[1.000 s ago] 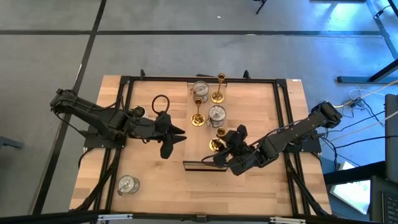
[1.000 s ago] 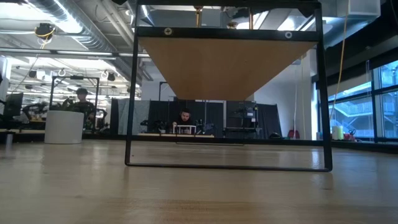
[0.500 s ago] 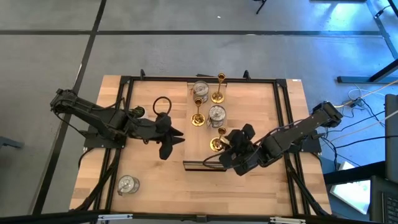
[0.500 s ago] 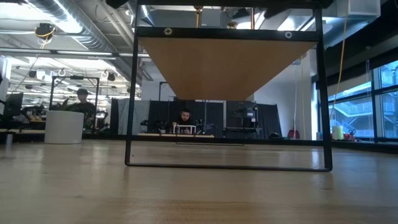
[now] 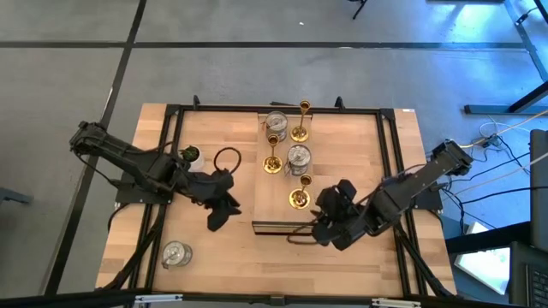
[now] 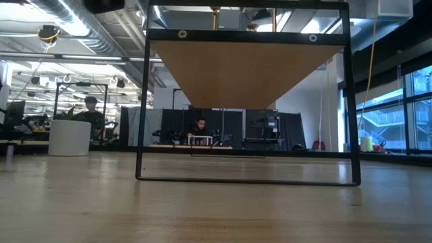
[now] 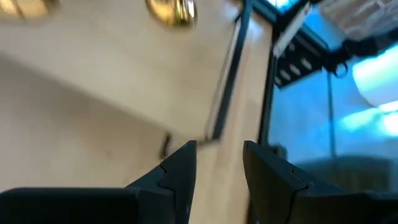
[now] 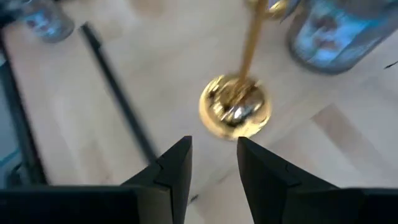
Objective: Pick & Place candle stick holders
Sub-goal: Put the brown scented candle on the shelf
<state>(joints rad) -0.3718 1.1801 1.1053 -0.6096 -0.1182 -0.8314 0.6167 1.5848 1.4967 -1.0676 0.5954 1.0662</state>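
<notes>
The table (image 5: 360, 154) is a pale wooden top inside a black frame, and a long wooden board (image 5: 282, 184) lies along its middle, running from the far edge toward the near side.

The left arm reaches in from the left, its end effector (image 5: 221, 205) over bare wood left of the board. In the left wrist view its fingers (image 7: 180, 171) stand a little apart with nothing between them. The right arm comes in from the right, its end effector (image 5: 321, 224) near the board's near end. Its fingers (image 8: 177, 165) also stand a little apart and empty, with the round base of a gold candle stick (image 8: 236, 109) just beyond their tips.

On the board stand five holders. At the far end a silvery cup (image 5: 276, 121) sits beside a gold stick (image 5: 300, 128). Nearer come another gold stick (image 5: 272, 162) and a second silvery cup (image 5: 298, 156), then the third gold stick (image 5: 299, 197), nearest the right end effector. A third silvery cup (image 5: 175, 253) stands alone at the table's near left corner, well apart from the rest.

A small green potted plant (image 5: 190, 154) sits by the left arm, with a dark cable loop of that arm just right of it.
</notes>
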